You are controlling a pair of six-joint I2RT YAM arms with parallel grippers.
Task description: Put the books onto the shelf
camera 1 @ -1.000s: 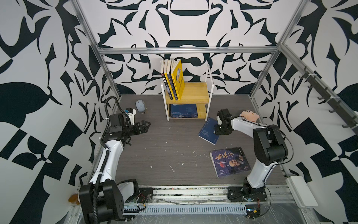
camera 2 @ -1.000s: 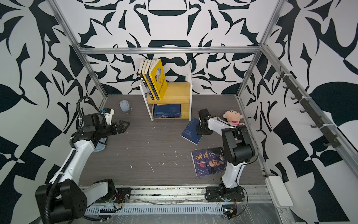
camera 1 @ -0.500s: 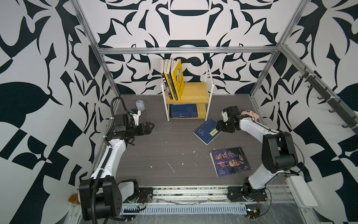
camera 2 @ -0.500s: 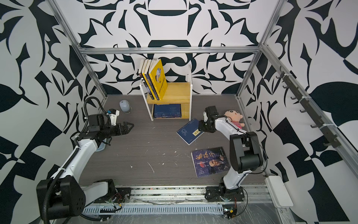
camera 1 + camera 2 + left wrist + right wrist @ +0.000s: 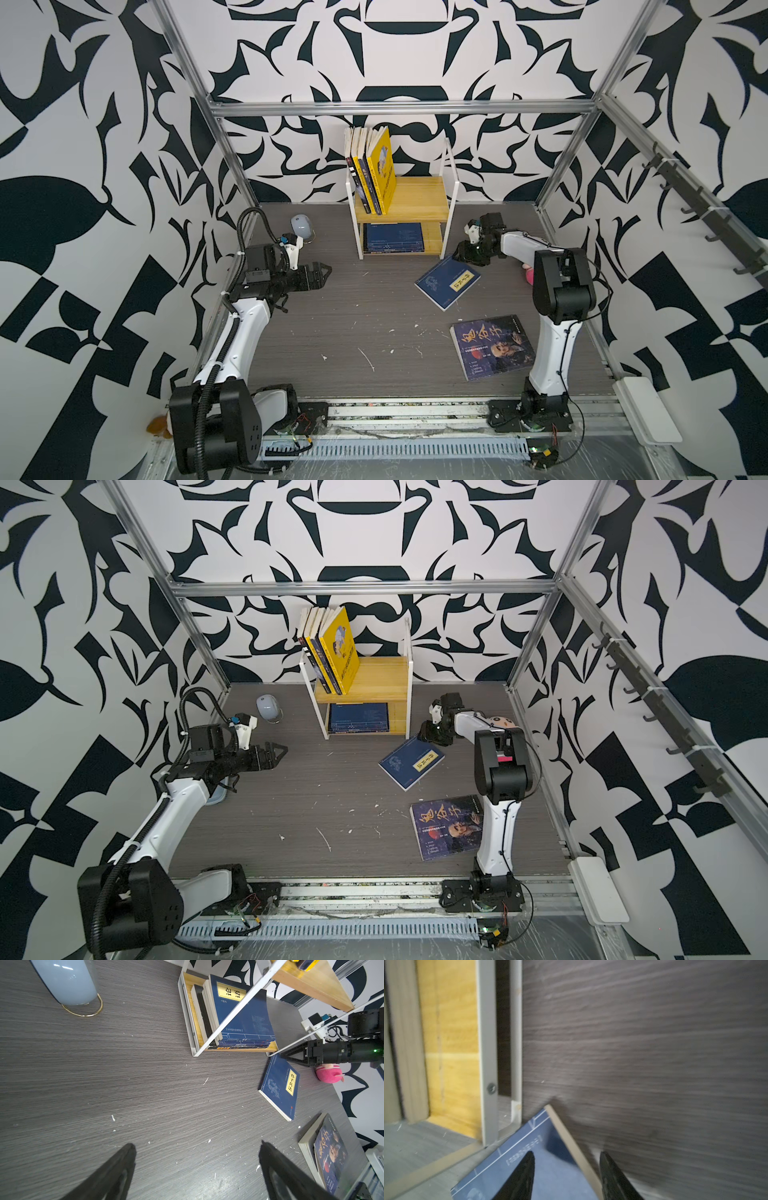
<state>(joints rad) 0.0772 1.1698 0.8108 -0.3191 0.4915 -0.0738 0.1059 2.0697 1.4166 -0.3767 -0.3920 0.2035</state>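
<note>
A navy book (image 5: 448, 282) (image 5: 411, 762) (image 5: 279, 1086) lies flat on the table by the shelf's right front leg. My right gripper (image 5: 460, 254) (image 5: 424, 733) (image 5: 566, 1153) sits low at its far corner, open. One finger is over the cover (image 5: 546, 1167) and the other past the page edge. A dark blue portrait book (image 5: 492, 347) (image 5: 449, 827) lies nearer the front right. The shelf (image 5: 419, 199) (image 5: 382, 679) holds upright books (image 5: 376, 170) on top and flat navy books (image 5: 392, 237) below. My left gripper (image 5: 328, 272) (image 5: 197, 1145) hovers open and empty at the left.
A pale blue-grey mouse (image 5: 301, 226) (image 5: 66, 980) rests at the back left. A pink plush doll (image 5: 329, 1074) (image 5: 500, 723) lies behind the right arm near the right wall. Small white scraps dot the dark wood-grain table (image 5: 365, 332).
The right gripper has slid farther back along the navy book to its corner near the shelf leg, and the book has turned slightly. The left gripper edged a little right, then held.
</note>
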